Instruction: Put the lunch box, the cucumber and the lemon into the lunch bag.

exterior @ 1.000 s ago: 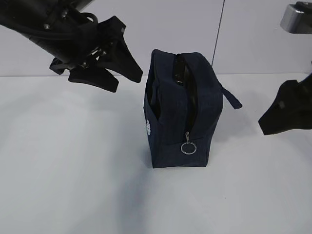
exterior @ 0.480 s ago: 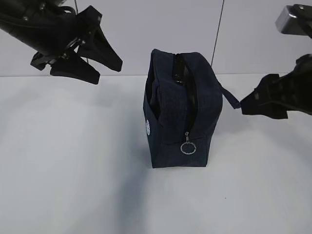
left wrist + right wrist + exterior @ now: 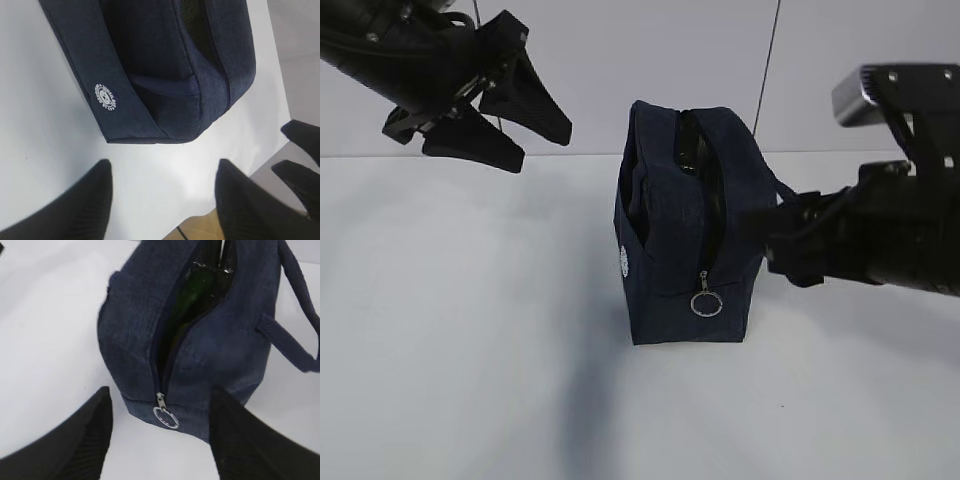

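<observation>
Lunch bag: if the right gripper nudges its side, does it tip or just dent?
The lunch bag is soft fabric with a gaping zipper, so it probably dents first. It stands tall on a narrow base, so a high push may tip it. Contents inside likely steady it.

The setting reads as a robotics lab or test bench rather than a home or kitchen. A broad, plain white counter (image 3: 470,380) fills the lower part of the exterior view, with a bare white wall (image 3: 620,60) rising straight behind it, split by two thin dark vertical seams (image 3: 767,70). Two black robot arms reach in from either side, the left end effector (image 3: 510,125) raised above the counter and the right end effector (image 3: 770,245) close beside a lone navy lunch bag (image 3: 670,220). The left wrist view shows the counter's edge, with a strip of tan floor (image 3: 200,232) beneath it.
</observation>
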{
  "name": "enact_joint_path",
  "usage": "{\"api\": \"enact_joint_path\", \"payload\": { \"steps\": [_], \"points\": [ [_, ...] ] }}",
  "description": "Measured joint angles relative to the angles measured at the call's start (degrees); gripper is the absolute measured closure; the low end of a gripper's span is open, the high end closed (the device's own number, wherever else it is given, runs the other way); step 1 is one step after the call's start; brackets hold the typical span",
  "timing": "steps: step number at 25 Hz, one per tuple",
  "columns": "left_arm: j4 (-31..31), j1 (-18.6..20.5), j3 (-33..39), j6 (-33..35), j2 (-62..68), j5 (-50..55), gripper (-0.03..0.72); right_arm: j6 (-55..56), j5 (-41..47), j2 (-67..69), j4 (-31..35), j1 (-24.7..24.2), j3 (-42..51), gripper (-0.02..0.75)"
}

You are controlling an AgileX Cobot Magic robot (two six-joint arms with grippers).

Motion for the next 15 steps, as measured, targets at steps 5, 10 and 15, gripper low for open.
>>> {"api": "enact_joint_path", "payload": {
  "steps": [5,10,15],
  "points": [
    [-0.1,0.0,0.0,0.0,0.0,0.0,0.233,0.0,-11.0,0.0,0.9,0.0,8.7,0.275],
    [-0.2,0.0,0.0,0.0,0.0,0.0,0.236,0.0,-21.0,0.0,1.1,0.0,15.5,0.274],
    [-0.2,0.0,0.0,0.0,0.0,0.0,0.231,0.1,-27.1,0.1,1.1,1.0,18.9,0.274]
  ]
}}
